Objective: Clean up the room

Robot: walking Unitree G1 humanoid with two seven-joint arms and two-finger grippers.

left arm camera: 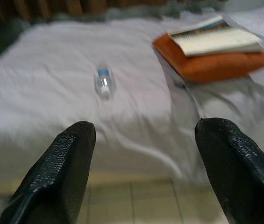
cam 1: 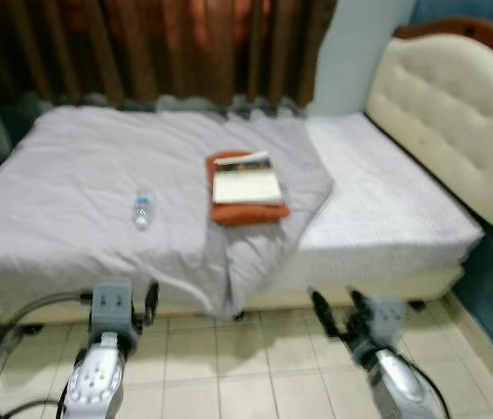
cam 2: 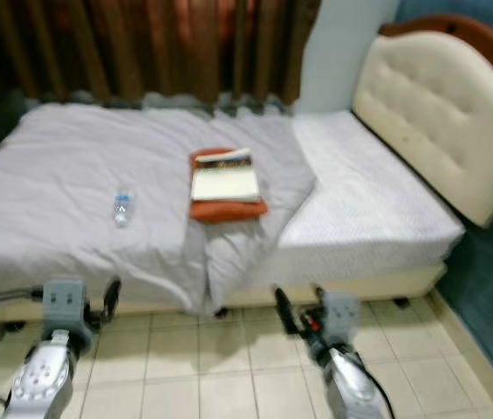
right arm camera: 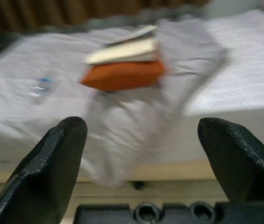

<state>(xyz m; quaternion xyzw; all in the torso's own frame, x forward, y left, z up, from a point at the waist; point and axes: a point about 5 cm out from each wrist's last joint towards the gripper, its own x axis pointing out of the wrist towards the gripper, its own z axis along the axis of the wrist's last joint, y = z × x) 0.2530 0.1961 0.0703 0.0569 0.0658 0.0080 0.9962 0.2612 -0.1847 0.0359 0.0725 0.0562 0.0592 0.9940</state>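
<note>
A small water bottle [cam 1: 143, 210] lay on the bed [cam 1: 54, 175], light, slick, rollable; best pinched across its middle. Left gripper [left arm camera: 143, 154] and right gripper [right arm camera: 146, 154] were spread, empty.

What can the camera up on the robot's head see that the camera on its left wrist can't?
The head view alone takes in the padded headboard and both grippers, left and right, above the tiled floor. The left wrist view alone gives a close look at two black fingers spread apart. Both show the bed, the water bottle and the book on an orange cushion.
</note>
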